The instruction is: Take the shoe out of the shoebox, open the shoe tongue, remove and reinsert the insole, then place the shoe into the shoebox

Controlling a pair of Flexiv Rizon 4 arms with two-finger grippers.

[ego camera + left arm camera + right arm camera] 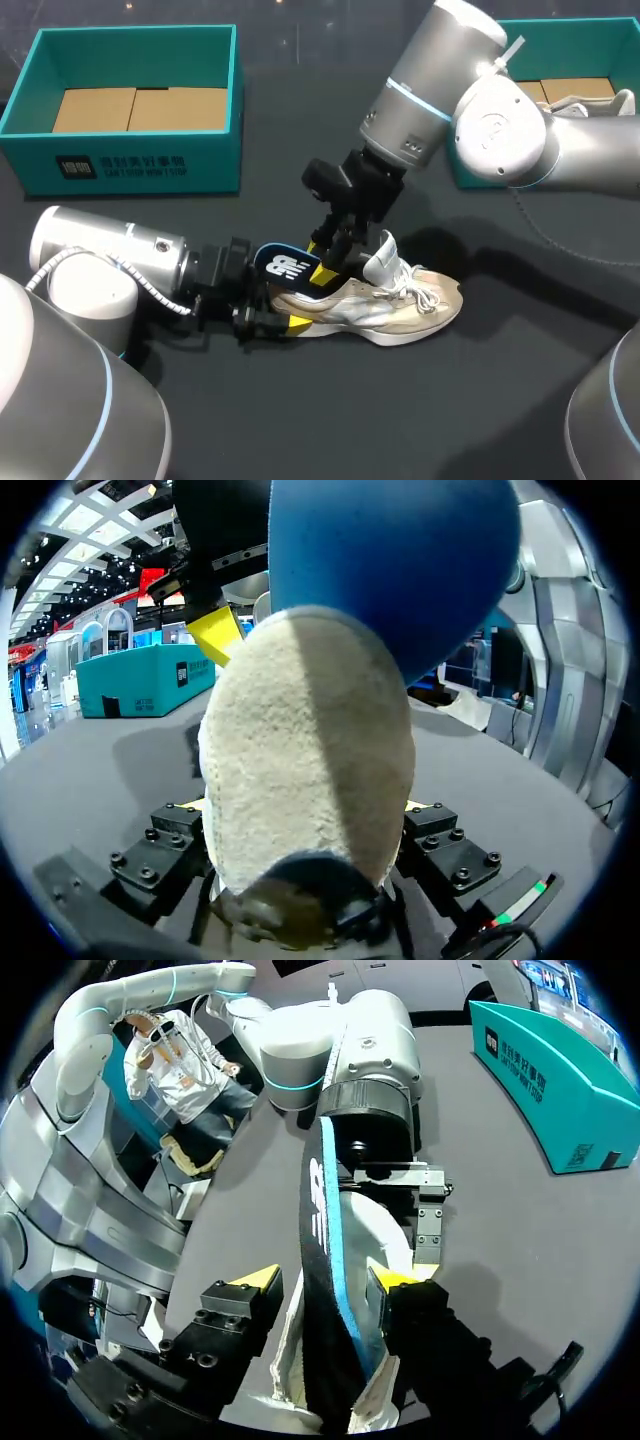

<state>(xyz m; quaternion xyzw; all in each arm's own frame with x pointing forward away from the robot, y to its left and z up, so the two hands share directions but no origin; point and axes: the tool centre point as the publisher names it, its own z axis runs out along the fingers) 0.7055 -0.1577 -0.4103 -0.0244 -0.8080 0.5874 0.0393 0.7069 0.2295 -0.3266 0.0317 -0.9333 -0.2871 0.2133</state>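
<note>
On the far left sits the empty shoebox [130, 165], well apart from the work. My left gripper [268, 312] lies low on the table and pinches the heel of the shoe [400, 312] from both sides, so I think the shoe cannot slide.

The shoe is out on the dark table, resting on its sole. Its heel is toward my left arm and its toe points off to the right, so its long way runs left to right. The insole [285, 266] sticks up out of the heel end, part in and part out, leaning back over the left gripper.

My right gripper [325, 262] comes down from above. Its fingers are spread, with the insole standing between them. One finger looks close against it, but I see a gap on the other side, so it is not pinching yet.

I think the right arm should work the insole, as it is right there and the left arm is busy holding.
</note>
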